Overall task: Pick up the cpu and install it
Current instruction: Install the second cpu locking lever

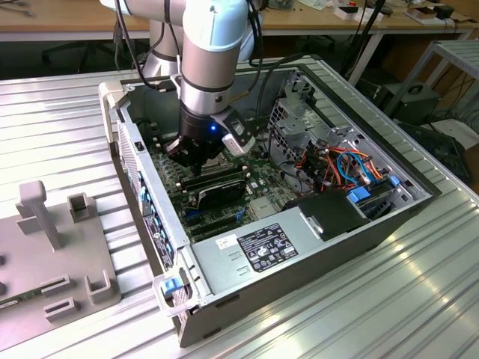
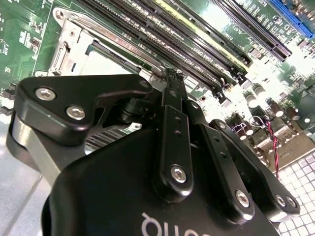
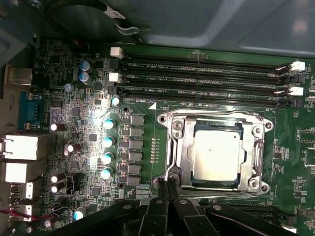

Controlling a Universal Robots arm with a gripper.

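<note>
cpu (image 3: 217,156): seated in socket frame (image 3: 173,129)
gripper (image 3: 168,185): fingers pressed together, empty, at the frame's edge
writing: unreadable

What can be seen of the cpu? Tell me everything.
In the first wrist view the cpu is a small flat square chip with a dull silver-grey metal top that catches some glare. It lies flat inside the socket, framed on all sides by the socket's metal frame, on the green motherboard. The gripper has its fingers together beside the socket's corner, not touching the chip.
</note>
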